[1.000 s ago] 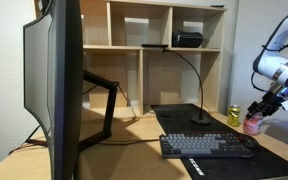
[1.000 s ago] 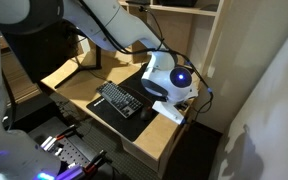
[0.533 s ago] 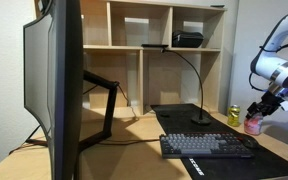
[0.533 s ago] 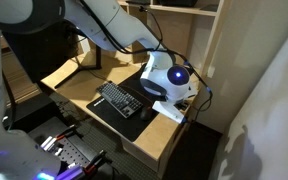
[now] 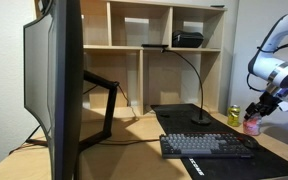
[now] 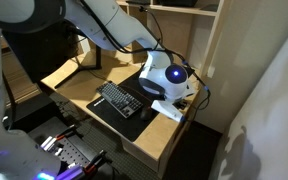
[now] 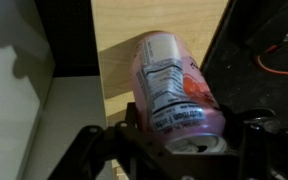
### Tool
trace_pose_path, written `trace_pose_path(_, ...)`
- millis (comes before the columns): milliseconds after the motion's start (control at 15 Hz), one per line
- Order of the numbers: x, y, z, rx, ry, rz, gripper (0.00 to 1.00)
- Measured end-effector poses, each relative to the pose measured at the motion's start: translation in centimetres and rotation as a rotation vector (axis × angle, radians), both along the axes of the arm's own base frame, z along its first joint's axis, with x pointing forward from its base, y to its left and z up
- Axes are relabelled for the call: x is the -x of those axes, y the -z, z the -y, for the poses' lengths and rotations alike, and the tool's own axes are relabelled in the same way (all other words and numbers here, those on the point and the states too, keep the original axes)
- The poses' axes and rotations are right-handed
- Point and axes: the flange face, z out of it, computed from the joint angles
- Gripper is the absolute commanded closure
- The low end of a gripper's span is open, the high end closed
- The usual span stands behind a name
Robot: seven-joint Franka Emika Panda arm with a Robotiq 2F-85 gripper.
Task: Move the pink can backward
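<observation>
Transfer step in hand: gripper (image 7: 189,128) opening around the pink can (image 7: 169,80), just beside the yellow-green can (image 5: 234,115). Next: release it, then back the gripper away.

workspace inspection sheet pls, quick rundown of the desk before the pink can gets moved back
surface: wooden desk, black mat under the keyboard.
job's things: pink can over bare wood by the mat's edge, near the yellow-green can.
clutter: keyboard, monitor, gooseneck stand.
grippers: gripper opening around the pink can, a finger on each side.
cables: orange cable on the mat.
surroundings: wooden shelf unit holding a black box.
</observation>
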Motion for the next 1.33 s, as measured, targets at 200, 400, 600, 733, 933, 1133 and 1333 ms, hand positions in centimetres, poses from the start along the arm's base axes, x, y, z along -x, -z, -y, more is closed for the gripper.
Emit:
trace_pose_path(200, 0.7, 1.1, -0.2, -0.001, 0.002, -0.024, 0.00)
trace_pose_path(400, 1.3, 1.5, -0.1, 0.010, -0.010, -0.053, 0.00)
trace_pose_path(600, 1.8, 0.7, 0.4, 0.041, -0.021, -0.072, 0.00)
trace_pose_path(733, 2.0, -0.4, 0.6, 0.071, -0.024, -0.086, 0.00)
trace_pose_path(933, 2.8, -2.3, 0.7, 0.100, -0.039, -0.103, 0.00)
trace_pose_path(1133, 4.0, -4.6, 0.4, 0.109, -0.069, -0.111, 0.00)
trace_pose_path(1333, 5.2, -7.8, 0.1, 0.103, -0.084, -0.084, 0.00)
